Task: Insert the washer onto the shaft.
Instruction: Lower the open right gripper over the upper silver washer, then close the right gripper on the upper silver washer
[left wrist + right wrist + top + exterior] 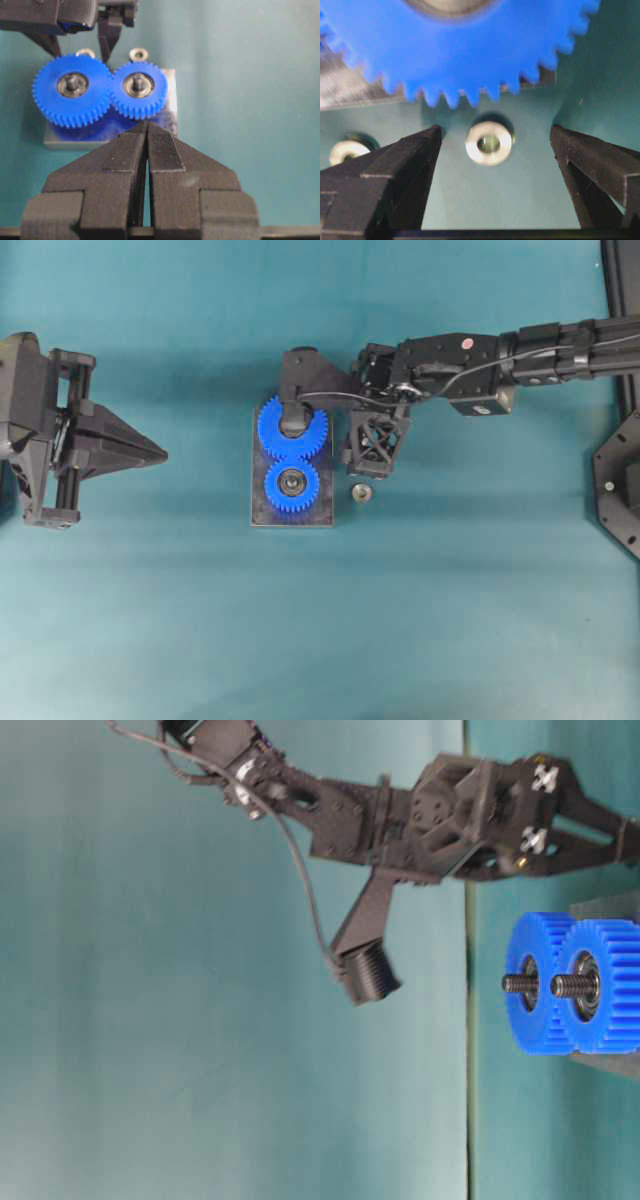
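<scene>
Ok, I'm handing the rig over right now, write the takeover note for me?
Left hand: shut, empty, parked left of the gear plate.
Right hand: open, low over the mat, fingers either side of a washer lying flat beside the plate.
A second washer lies off to one side, outside the fingers.
Both gears sit on their shafts.
Done: approach only. Left: close on the washer, lift, thread it onto a shaft.

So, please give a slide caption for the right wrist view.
Open right hand straddles a washer beside the blue gear.
</scene>
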You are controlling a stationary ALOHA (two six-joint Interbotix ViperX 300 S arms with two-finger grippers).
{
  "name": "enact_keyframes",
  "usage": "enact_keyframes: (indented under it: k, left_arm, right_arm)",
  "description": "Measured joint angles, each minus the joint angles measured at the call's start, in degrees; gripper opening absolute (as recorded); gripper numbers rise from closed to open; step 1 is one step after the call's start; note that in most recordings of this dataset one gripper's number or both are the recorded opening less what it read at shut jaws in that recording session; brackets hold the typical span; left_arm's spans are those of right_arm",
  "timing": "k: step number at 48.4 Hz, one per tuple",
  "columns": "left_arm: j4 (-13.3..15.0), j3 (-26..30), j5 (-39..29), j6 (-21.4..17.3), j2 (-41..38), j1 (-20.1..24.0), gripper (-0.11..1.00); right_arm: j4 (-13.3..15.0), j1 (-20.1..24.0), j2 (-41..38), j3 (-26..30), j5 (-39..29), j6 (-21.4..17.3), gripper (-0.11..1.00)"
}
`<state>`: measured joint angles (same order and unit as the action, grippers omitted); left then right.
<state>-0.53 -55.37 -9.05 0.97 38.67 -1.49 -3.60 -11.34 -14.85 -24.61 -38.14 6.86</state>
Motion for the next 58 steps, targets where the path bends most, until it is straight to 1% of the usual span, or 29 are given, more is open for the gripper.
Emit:
enact_keyframes:
  k: [7,17,23,30,42,44,47,58]
  left_arm:
    - [0.0,-0.4,0.0,0.8,0.0,-0.1,0.00]
    - [-0.1,-0.7,0.0,1.5,-0.1,-0.1,0.00]
    - [0.0,-0.7,0.0,1.5,0.0,-0.1,0.00]
    - [0.0,-0.7,0.0,1.5,0.0,-0.1,0.00]
    - [0.0,-0.7,0.0,1.5,0.0,-0.1,0.00]
    - [0.0,-0.7,0.0,1.5,0.1,-0.1,0.00]
    - [0.0,-0.7,0.0,1.5,0.0,-0.1,0.00]
    - [-0.1,-0.7,-0.1,1.6,0.0,-0.1,0.00]
  right_arm:
    - [0.0,-0.1,0.1,-0.4,0.9,-1.1,0.92]
    - [-0.2,-0.1,0.1,-0.5,1.2,-1.1,0.91]
    - [-0.1,-0.1,0.2,-0.8,1.1,-1.2,0.88]
    - [-0.1,-0.1,0.4,-1.0,1.2,-1.2,0.77]
    - [-0.2,0.5,0.4,-1.1,1.3,-1.2,0.40]
    - [-0.2,0.6,0.4,-1.2,1.3,-1.2,0.36]
    - [-0.2,0.7,0.4,-1.2,1.3,-1.2,0.32]
    - [-0.2,0.7,0.6,-1.3,1.2,-2.2,0.32]
